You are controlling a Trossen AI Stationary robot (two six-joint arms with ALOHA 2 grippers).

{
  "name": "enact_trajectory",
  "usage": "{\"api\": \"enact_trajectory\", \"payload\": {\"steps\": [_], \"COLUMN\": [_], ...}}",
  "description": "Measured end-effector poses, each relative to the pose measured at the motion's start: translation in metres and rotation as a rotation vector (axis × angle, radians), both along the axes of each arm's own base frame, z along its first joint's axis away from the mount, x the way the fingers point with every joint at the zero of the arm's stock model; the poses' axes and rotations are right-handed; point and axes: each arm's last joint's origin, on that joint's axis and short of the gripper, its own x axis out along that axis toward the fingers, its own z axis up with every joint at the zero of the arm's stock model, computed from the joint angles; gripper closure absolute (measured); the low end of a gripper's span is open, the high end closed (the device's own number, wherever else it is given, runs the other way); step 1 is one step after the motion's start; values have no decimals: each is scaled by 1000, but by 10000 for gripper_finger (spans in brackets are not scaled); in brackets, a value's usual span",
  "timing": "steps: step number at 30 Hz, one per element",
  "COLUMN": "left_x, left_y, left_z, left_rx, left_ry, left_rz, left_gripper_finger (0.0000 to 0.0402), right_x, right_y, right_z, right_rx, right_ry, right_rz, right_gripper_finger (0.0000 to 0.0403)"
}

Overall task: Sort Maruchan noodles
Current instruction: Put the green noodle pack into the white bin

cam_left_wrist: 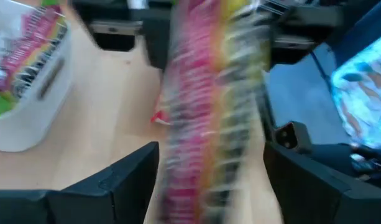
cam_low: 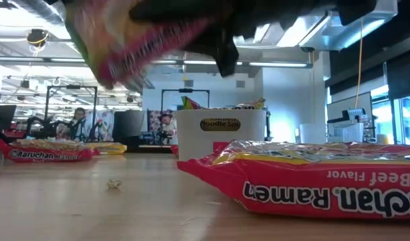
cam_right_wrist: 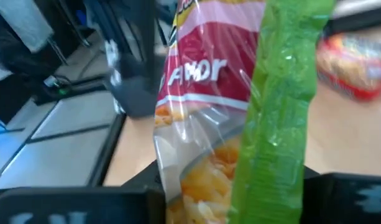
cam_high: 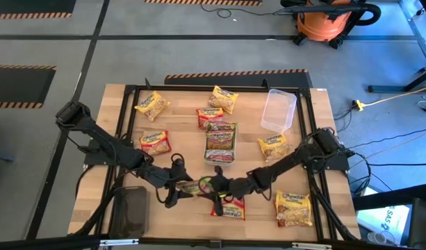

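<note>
Above the surface [cam_high: 122,104], right tool [cam_high: 214,186] pinches the green-edged packet [cam_high: 196,187] (left tool [cam_high: 176,193] spread); close left on it, then let go with right.

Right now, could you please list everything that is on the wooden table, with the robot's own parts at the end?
yellow crinkly plastic ramen packets: four, yellow, scattered loose
red crinkly plastic ramen packets: three, red, loose
green-and-pink ramen packet: one, between the two grippers
white rectangular tray: one, white, centre, holds green-and-pink packets
clear plastic tray: one, clear, right side
dark shallow tray: one, dark, left side
left gripper: one, dark, open around the green-and-pink packet
right gripper: one, dark, shut on that packet
</note>
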Motion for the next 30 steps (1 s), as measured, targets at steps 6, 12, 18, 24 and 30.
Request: {"api": "enact_trajectory", "payload": {"steps": [6, 12, 18, 24, 30], "left_x": [1, 3, 3, -4, -3], "left_y": [2, 6, 6, 18, 43], "left_z": [0, 0, 0, 17, 26], "left_rx": [2, 16, 50, 58, 123], "left_ry": [-2, -4, -5, -62, -57], "left_rz": [11, 10, -11, 3, 60], "left_gripper_finger": [131, 206, 258, 261, 262], "right_x": [2, 2, -2, -33, -79], "right_y": [-1, -3, -4, -6, 7], "right_z": [3, 5, 10, 48, 71], "right_rx": [-21, -8, -59, -149, -296], "right_ry": [-36, -55, -6, 146, 260], "right_rz": [3, -49, -17, 7, -64], "right_gripper_finger": [297, 252, 192, 157, 157]}}
